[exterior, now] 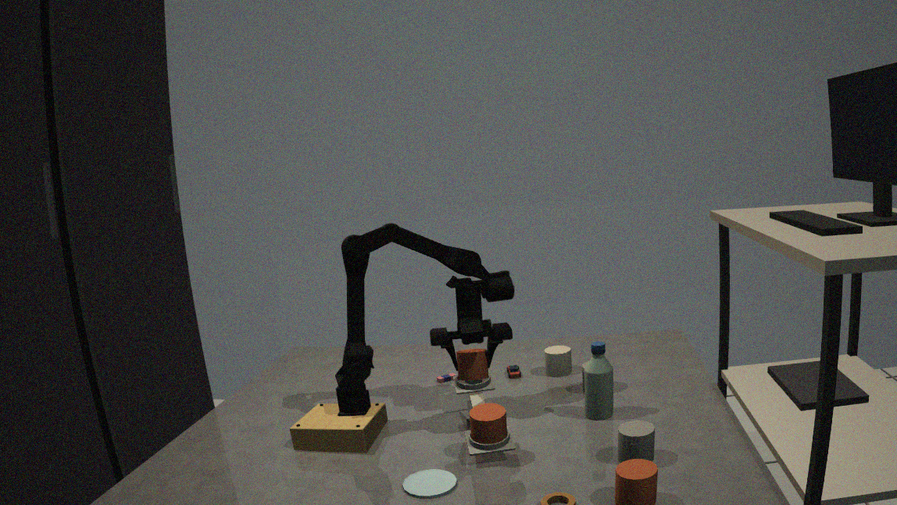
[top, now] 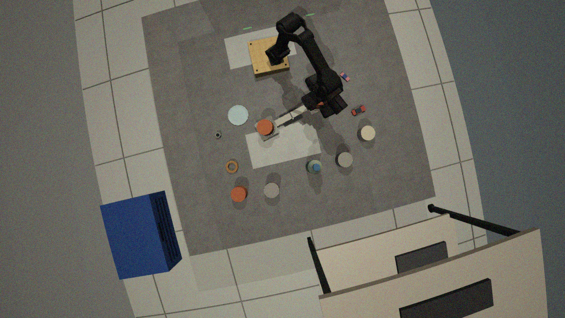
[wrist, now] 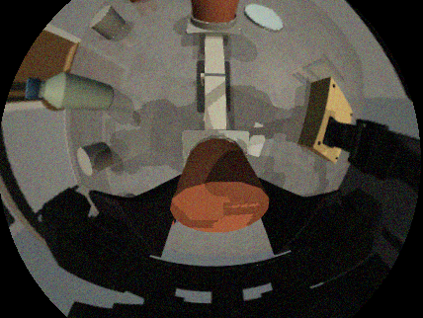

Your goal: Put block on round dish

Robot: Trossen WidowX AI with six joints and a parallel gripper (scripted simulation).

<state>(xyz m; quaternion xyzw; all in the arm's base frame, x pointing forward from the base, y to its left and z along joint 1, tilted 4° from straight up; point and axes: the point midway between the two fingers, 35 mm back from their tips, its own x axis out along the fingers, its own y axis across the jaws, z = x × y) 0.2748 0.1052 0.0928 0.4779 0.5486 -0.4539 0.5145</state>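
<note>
From my station I saw the gripper (exterior: 471, 359) pointing straight down over the far cup (exterior: 471, 364), the orange one that stood on the end of the balance (wrist: 214, 82) nearest the back edge of the counter (exterior: 677, 389). The fingers (exterior: 448, 354) were on both sides of this cup, one at each flank, and they were closed against its wall while standing rather wide, because the cup is wide. In the wrist view the cup's flat top filled the space just under the camera. I could not tell whether its rim had left the pad of the balance. The near cup (exterior: 487, 423) sat on the other end of the beam, toward the front edge and well apart from the fingers. The round dish (exterior: 429, 482) lay near the front edge, just beside the near cup. The block was not visible in any view.
</note>
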